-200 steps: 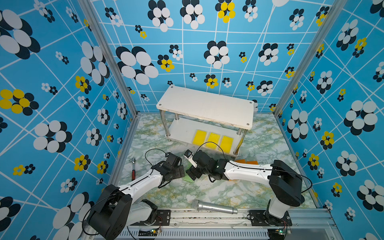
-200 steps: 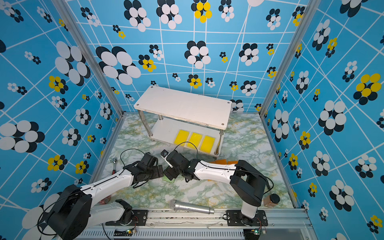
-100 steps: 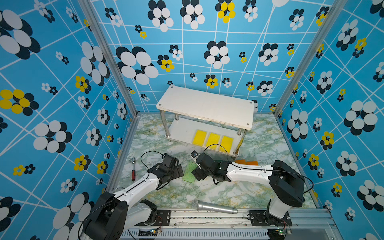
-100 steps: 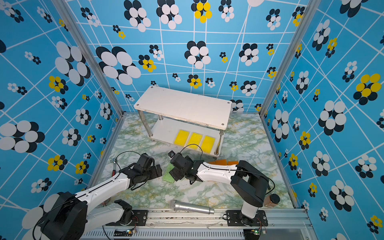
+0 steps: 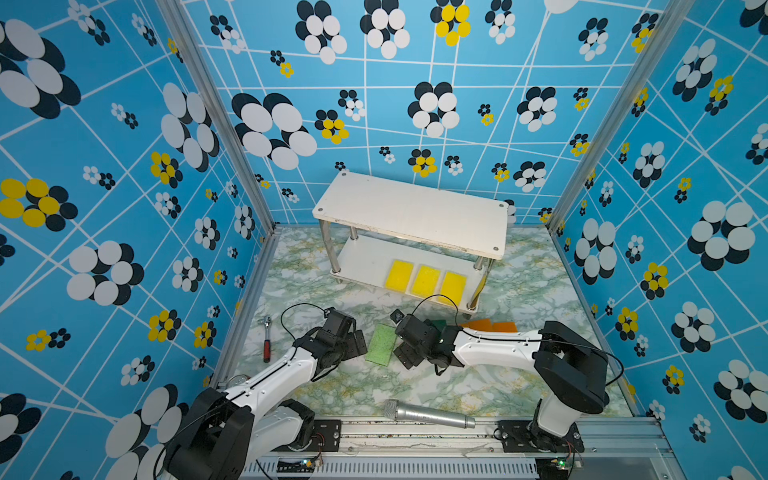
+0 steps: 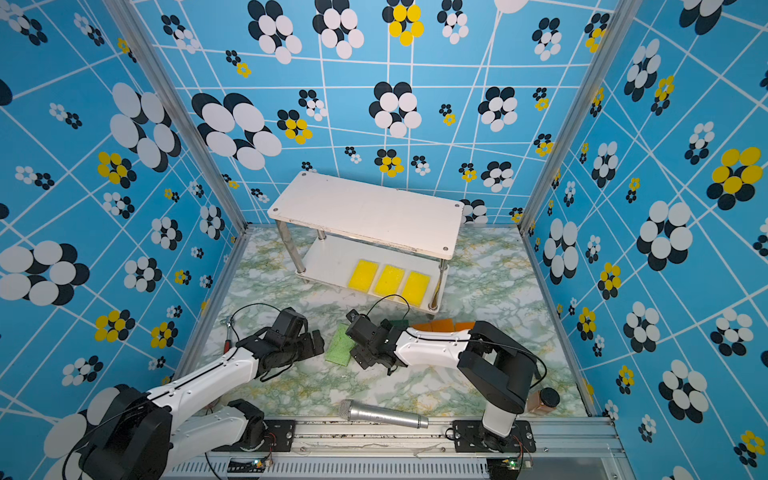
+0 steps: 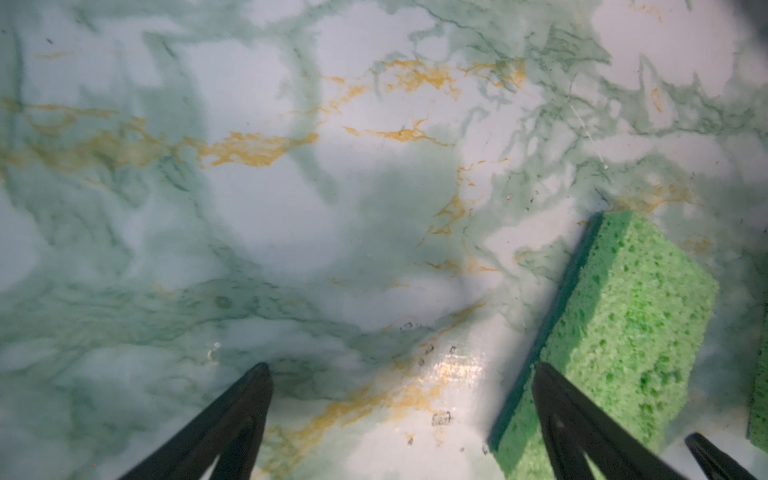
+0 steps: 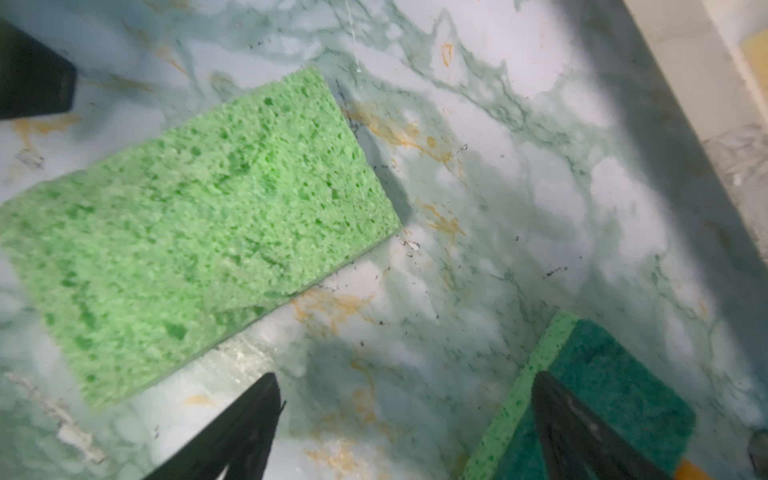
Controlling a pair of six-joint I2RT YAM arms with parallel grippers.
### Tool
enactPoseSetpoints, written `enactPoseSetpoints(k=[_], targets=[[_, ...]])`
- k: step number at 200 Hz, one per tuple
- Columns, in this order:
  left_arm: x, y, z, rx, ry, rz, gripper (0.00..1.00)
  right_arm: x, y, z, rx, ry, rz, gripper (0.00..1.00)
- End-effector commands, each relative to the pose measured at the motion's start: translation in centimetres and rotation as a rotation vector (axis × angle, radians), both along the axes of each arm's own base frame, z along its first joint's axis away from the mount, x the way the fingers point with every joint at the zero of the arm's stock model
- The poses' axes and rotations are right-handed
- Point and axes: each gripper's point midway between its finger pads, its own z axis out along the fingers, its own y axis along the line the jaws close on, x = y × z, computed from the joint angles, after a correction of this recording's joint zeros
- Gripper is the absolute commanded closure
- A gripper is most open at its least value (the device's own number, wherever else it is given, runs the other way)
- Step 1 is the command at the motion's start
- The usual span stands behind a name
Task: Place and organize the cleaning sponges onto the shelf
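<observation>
The shelf (image 5: 411, 212) (image 6: 365, 212) stands at the back, and three yellow sponges (image 5: 425, 281) (image 6: 388, 281) lie in a row on its lower board. A light green sponge (image 5: 381, 344) (image 6: 340, 350) (image 8: 199, 232) (image 7: 623, 324) lies flat on the table between my grippers. My left gripper (image 5: 357, 343) (image 6: 313, 343) (image 7: 401, 370) is open just left of it, holding nothing. My right gripper (image 5: 405, 356) (image 6: 363, 357) (image 8: 405, 378) is open just right of it, over bare table. A dark green sponge (image 8: 602, 386) (image 5: 437, 323) lies by its far finger. Orange sponges (image 5: 490, 326) (image 6: 442, 325) lie behind the right arm.
A silver microphone (image 5: 428, 413) (image 6: 382, 413) lies near the front rail. A red-handled ratchet (image 5: 267, 340) lies by the left wall. A brown jar (image 6: 544, 401) stands behind the right arm's base. Blue patterned walls close in three sides.
Both grippers, close together over the light green sponge a second ago, have drawn apart. The right one backed off to the right, and the sponge now lies flat and uncovered.
</observation>
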Motion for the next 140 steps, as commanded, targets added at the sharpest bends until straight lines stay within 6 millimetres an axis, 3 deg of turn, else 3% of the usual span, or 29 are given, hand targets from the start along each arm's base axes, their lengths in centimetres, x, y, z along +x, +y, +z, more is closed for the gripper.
enactPoseSetpoints(k=[1,66,140], targets=[[-3.2,-0.3,-2.4,-0.015,0.159,-0.036,0.01,-0.1,0.4,-1.2,-0.016,0.024,-0.008,0.04],[-3.5,-1.2,-2.9,-0.018,0.186,-0.064,0.01,0.2,3.0,-1.5,0.034,0.037,0.033,0.04],[-3.8,-1.1,-4.0,0.011,0.227,-0.067,0.01,0.9,4.9,0.4,0.116,-0.003,0.062,0.04]])
